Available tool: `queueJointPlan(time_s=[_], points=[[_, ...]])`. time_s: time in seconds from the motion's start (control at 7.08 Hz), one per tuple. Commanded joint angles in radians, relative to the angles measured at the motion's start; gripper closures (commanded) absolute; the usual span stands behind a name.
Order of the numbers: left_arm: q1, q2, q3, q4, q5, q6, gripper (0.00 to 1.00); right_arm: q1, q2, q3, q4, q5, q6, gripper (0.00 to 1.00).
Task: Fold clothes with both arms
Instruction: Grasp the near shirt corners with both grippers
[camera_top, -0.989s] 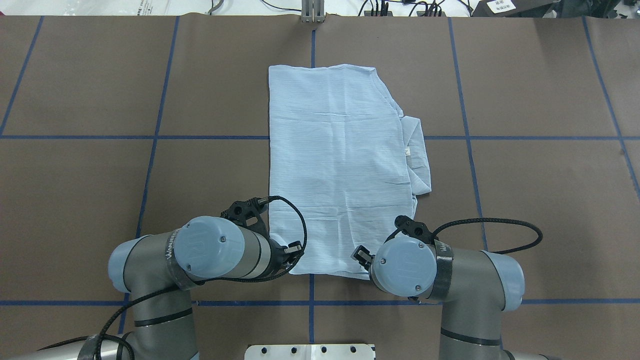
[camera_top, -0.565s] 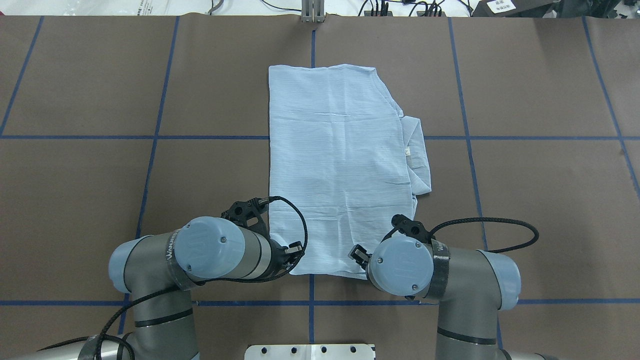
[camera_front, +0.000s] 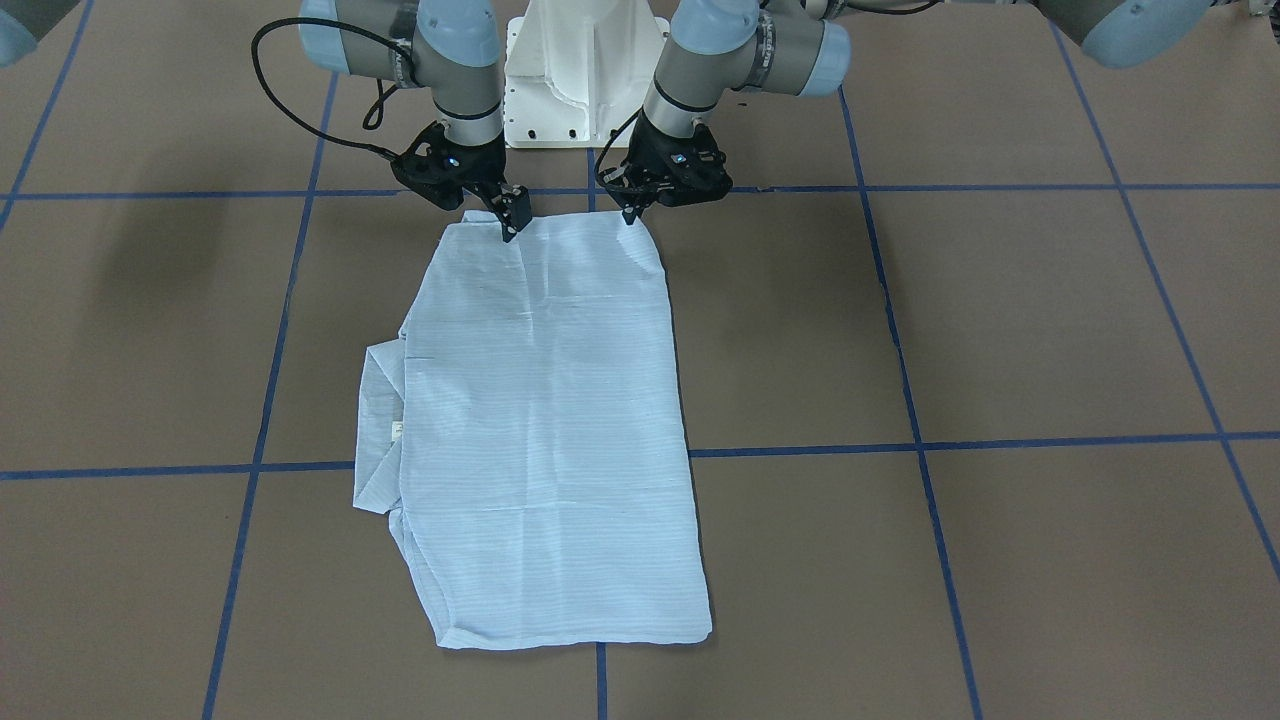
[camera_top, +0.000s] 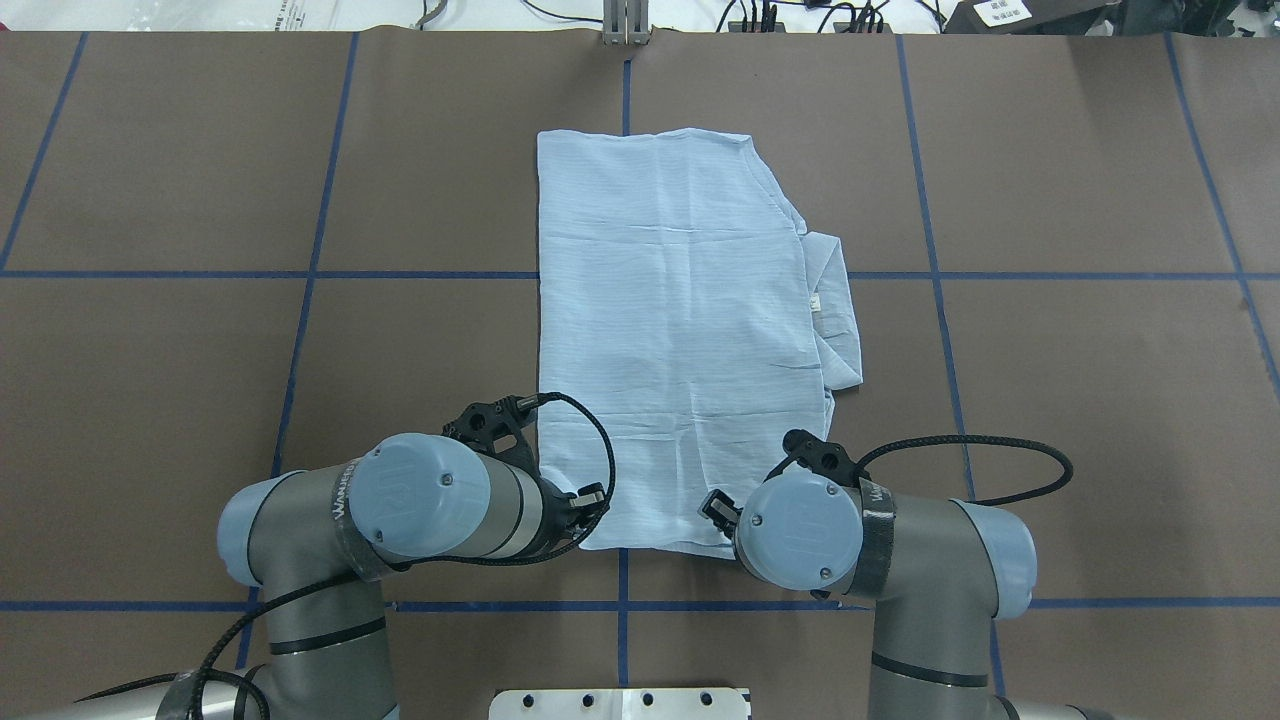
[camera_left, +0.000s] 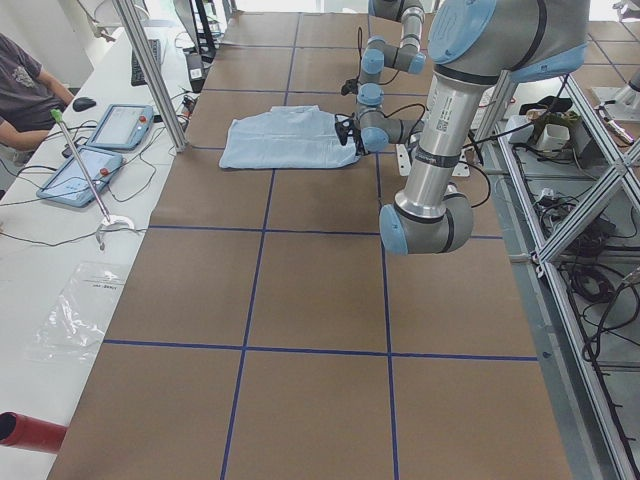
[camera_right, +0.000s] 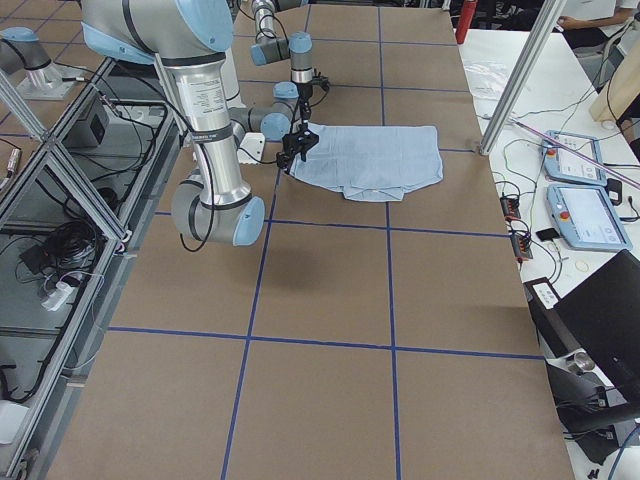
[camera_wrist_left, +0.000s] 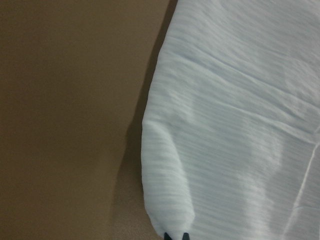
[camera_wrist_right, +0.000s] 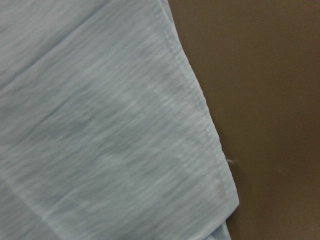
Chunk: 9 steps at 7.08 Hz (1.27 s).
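shirt (camera_top: 670, 330) lies flat on the brown counter (camera_top: 1050, 400), straight out from the white pedestal base (camera_top: 620, 703), as a long narrow panel with no sleeves showing. so the lengthwise folds look done, and the crosswise folds look like what is left.

nearest the pedestal base, both arms reach down to the hem's two corners. the left end effector (camera_front: 630, 215) is at the corner on the robot's left. its wrist view shows two dark fingertips (camera_wrist_left: 186, 235) set close together with a raised ridge of cloth running into them, so it seems pinched on the shirt. the right end effector (camera_front: 510, 228) touches the other corner, and a crease runs away from it across the cloth. its wrist view shows only the stitched corner and no fingers, so it seems wide open. the hem looks low against the counter, so by my reading the lift is not yet begun.

farther from the pedestal base, about midway along the panel, the collar (camera_top: 835, 310) and a small neck label (camera_top: 815, 302) poke out on the robot's right side.

farthest from the pedestal base, the opposite edge lies flat and square. the near hem probably goes there next.
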Motion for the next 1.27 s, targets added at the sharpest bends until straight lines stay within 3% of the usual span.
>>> queueJointPlan(time_s=[0.0, 0.28, 1.13], points=[[0.000, 0.000, 0.000, 0.001, 0.000, 0.000, 1.00, 0.000, 0.000, -0.001, -0.004, 0.003, 0.002, 0.00], [0.000, 0.000, 0.000, 0.000, 0.000, 0.000, 1.00, 0.000, 0.001, 0.001, -0.010, 0.005, 0.006, 0.08], [0.002, -0.002, 0.000, 0.000, 0.002, 0.000, 1.00, 0.008, 0.000, 0.005, -0.010, 0.006, 0.006, 0.51]])
